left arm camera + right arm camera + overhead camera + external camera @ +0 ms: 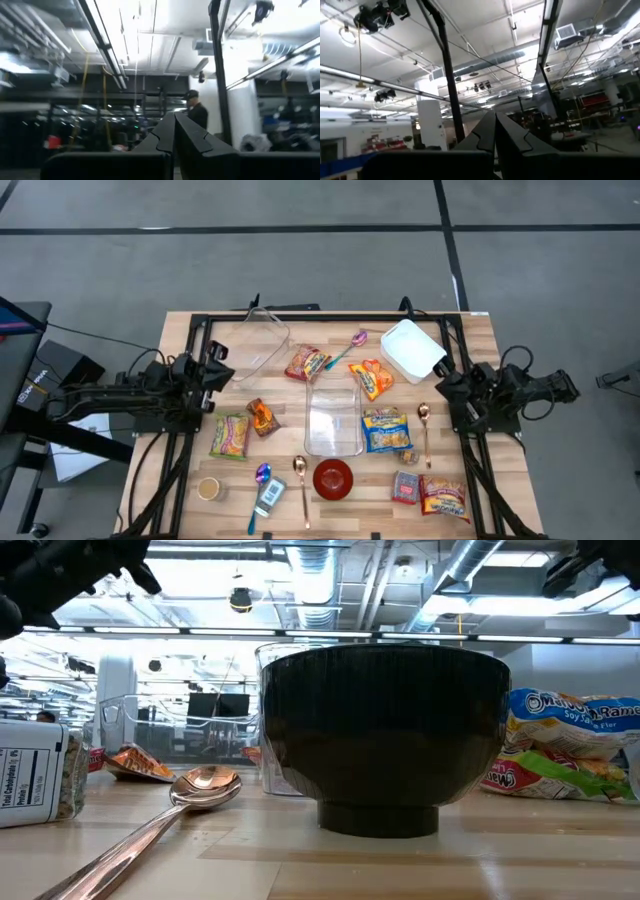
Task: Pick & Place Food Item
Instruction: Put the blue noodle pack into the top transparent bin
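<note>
I'm at the very start here: nothing is picked up, and both arms sit folded at the table's sides. My left gripper [222, 370] rests near the left edge beside the empty clear tub [252, 343], fingers pressed together on nothing; the wrist view looks up into the room with the two fingers meeting. My right gripper [447, 377] is the same on the other side, closed and empty, just by the white container [410, 349].

The food is all loose on the table [180, 330]: an orange snack bag [371, 377] and a red packet [306, 363] near the back, a blue-and-yellow noodle pack [384, 429] right of the clear tray [333, 419] in the middle, a green pack [230, 436] and a small orange bag [262, 417] on the left. A red bowl [333, 478] and spoons lie at the front.

I judge the next move needs one gripper to spread, swing out over a chosen packet and come down on it; the orange snack bag looks nearest the right arm
</note>
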`<state>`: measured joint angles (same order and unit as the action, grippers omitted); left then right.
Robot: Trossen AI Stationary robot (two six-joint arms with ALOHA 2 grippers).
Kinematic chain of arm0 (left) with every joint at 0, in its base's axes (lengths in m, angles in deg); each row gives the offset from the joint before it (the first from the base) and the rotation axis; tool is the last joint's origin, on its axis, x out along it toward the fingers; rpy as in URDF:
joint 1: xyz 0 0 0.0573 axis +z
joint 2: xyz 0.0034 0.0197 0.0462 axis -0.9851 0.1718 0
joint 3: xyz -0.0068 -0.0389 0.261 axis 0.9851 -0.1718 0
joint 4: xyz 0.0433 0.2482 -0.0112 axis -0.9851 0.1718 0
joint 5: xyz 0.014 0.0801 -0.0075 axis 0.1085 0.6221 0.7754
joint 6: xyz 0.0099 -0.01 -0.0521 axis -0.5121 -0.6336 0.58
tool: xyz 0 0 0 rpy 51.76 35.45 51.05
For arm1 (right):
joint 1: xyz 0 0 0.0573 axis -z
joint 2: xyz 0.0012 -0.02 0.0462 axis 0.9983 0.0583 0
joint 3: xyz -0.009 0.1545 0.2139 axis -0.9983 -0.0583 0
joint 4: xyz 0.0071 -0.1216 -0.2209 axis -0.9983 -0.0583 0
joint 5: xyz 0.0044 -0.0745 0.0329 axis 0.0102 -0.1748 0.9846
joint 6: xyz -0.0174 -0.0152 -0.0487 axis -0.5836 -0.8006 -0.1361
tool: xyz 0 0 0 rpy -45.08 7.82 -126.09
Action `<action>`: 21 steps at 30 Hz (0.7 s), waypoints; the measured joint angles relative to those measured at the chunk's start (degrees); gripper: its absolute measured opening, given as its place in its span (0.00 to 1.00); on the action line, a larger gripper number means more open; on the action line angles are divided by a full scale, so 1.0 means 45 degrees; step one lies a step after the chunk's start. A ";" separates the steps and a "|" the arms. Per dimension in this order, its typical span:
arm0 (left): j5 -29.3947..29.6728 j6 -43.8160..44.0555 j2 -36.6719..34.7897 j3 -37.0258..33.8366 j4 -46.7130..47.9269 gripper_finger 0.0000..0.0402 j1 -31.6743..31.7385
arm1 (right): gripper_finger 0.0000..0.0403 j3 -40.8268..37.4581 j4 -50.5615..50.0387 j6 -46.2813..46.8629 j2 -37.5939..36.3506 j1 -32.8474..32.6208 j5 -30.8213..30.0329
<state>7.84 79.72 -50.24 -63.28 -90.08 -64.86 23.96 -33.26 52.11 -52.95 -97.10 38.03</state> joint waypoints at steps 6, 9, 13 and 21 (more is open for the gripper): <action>-0.0085 -0.2483 -0.0005 0.1901 0.2264 0.22 0.0288 | 0.04 0.1348 -0.3282 -0.0778 0.0261 0.0074 -0.1509; -0.0663 -0.2966 0.0019 0.3438 0.4355 0.39 0.0500 | 0.12 0.2656 -0.5161 -0.1227 0.0990 0.0173 -0.2248; -0.0956 -0.3713 0.0254 0.5301 0.6943 0.62 0.0441 | 0.27 0.4878 -0.7644 -0.1418 0.2545 0.0318 -0.2537; -0.2352 -0.3857 0.0578 0.6329 0.7879 0.75 -0.0449 | 0.48 0.8331 -1.2376 -0.0139 0.6941 -0.0305 -0.2446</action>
<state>-2.75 62.37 -47.63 -34.80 -54.62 -66.88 61.45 -88.95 51.48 -21.72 -98.47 27.03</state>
